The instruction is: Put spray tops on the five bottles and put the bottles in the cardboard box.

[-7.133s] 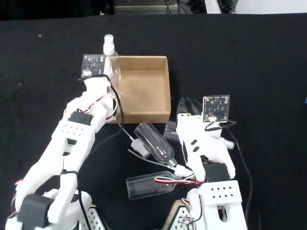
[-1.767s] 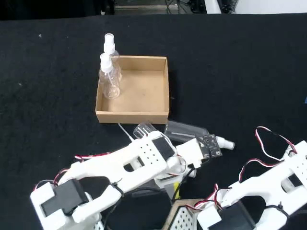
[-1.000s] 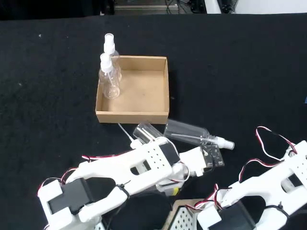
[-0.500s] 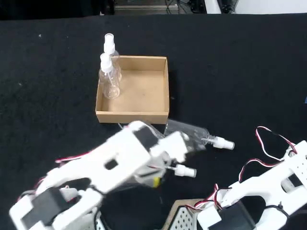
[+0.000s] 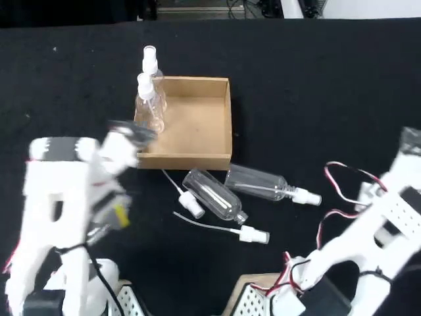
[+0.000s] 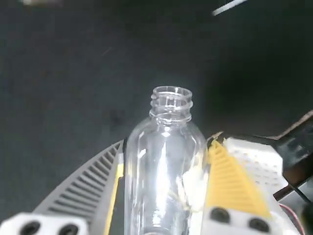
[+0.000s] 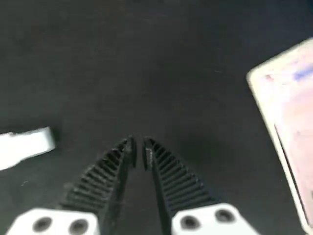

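Black cloth covers the table (image 5: 329, 85); the cardboard box (image 5: 184, 160) sits left of centre in the high view. One topped bottle (image 5: 148, 108) stands in the box's upper-left corner, and another sprayer bottle (image 5: 150, 62) stands beside it in the box. Below the box lie an open bottle (image 5: 216, 201), a capped bottle (image 5: 260, 183) and two loose spray tops (image 5: 189, 201) (image 5: 253, 234). The left gripper (image 6: 168, 147) is clamped on a clear neck-open bottle (image 6: 164, 186). The right gripper (image 7: 138, 144) is all but closed, holding nothing
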### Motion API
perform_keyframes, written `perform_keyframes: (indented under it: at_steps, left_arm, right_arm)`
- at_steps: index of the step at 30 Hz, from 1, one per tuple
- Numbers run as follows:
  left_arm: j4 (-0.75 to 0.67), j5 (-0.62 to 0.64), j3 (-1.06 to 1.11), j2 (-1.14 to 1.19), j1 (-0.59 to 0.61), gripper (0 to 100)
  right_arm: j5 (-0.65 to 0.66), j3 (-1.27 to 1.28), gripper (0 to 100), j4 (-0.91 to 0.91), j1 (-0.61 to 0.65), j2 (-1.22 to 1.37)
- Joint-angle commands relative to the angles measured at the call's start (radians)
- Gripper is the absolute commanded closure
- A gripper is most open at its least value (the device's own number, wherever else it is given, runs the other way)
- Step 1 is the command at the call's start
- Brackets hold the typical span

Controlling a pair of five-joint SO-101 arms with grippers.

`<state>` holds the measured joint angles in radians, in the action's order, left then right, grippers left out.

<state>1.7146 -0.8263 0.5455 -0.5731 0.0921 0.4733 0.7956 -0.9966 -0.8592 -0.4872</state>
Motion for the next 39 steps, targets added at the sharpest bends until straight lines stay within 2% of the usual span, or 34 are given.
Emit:
perform_keyframes:
  at_steps: [1,6,11,17,23,26,34,39]
  left_arm:
    - [-0.051,-0.11,-0.054,-0.005,0.381,77]
    - [-0.307,-0.118,-0.05,0.084,0.696,77]
    - [-0.494,-0.074,-0.062,0.275,0.885,77]
    - [-0.566,-0.071,-0.148,0.5,1.007,76]
    - [-0.56,-0.222,-0.242,0.649,1.073,63]
    - [-0.559,-0.255,-0.288,0.664,1.089,62]
    - [-0.562,-0.399,-0.294,0.669,1.069,62]
    - [-0.566,-0.411,-0.294,0.671,1.064,62]
  right_arm:
    - [0.0,-0.081,98.6,-0.094,0.132,-0.008]
    - [-0.005,-0.101,98.6,-0.161,0.33,-0.01]
    - [-0.005,-0.036,98.6,-0.158,0.52,-0.09]
    - [-0.006,0.136,98.6,-0.157,0.845,-0.271]
    - [-0.143,0.328,98.6,-0.069,1.085,-0.409]
    - [-0.158,0.417,98.6,-0.015,1.132,-0.466]
    - [-0.158,0.512,98.7,-0.011,1.131,-0.587]
    - [-0.16,0.533,98.7,-0.009,1.131,-0.634]
